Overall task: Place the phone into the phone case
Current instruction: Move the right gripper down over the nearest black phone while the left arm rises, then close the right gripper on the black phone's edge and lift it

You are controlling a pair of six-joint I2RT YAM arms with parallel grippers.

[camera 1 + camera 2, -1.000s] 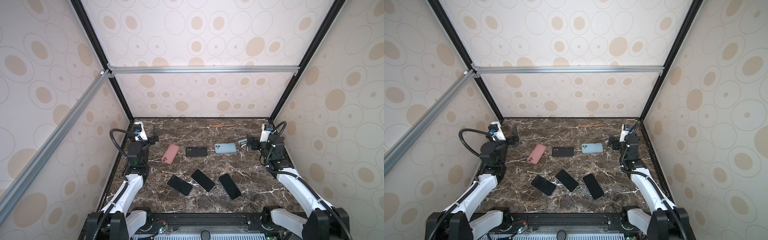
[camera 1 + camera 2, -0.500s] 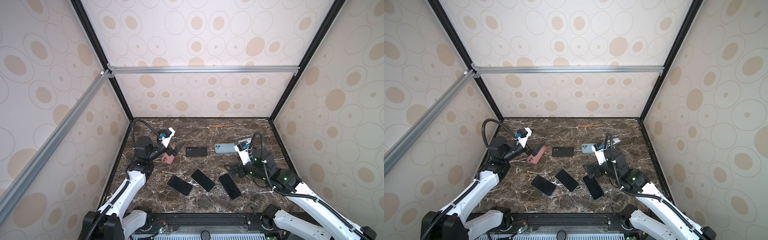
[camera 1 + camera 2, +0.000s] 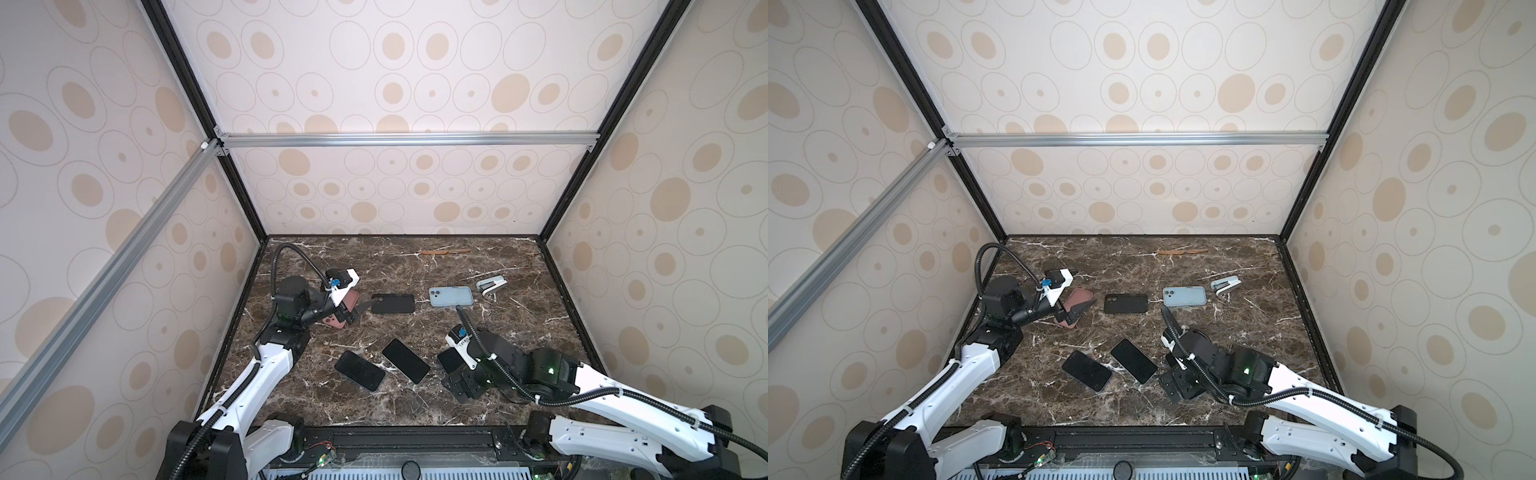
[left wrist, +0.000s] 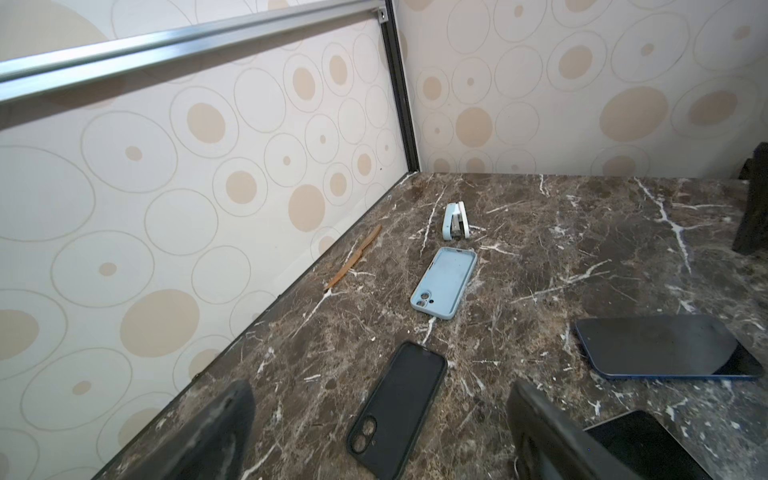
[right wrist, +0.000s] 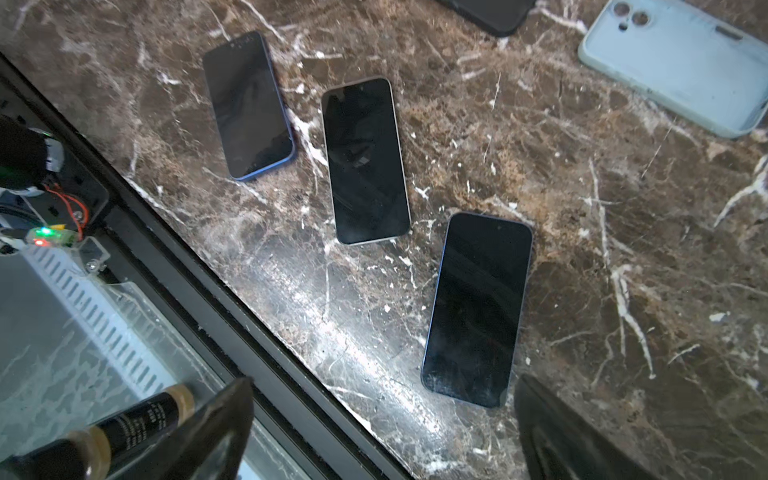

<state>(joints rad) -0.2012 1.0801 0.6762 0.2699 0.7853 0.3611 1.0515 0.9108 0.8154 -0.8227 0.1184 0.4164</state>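
Three dark phones lie face up near the table's front: left [image 3: 360, 370], middle [image 3: 406, 360] and right [image 5: 478, 309], the last partly under my right arm in both top views. Behind them lie a pink phone case [image 3: 340, 311], a black phone case [image 3: 393, 304] [image 4: 399, 407] and a light blue phone case [image 3: 451, 296] [image 4: 444, 282]. My left gripper [image 3: 354, 313] [image 4: 380, 399] hangs open over the pink case's right edge, facing the black case. Beside the right phone, my right gripper [image 3: 461, 384] [image 5: 382, 395] stands open and empty above the table's front edge.
A small white stapler [image 3: 491, 285] lies right of the blue case. Along the back wall rests a thin wooden stick [image 3: 444, 250]. Patterned walls close the table on three sides, and a black rail [image 5: 232, 282] runs along the front.
Both arms swung in from the back corners. The left gripper came over the pink case; the right gripper came down to the front by the right phone. Both stayed open.
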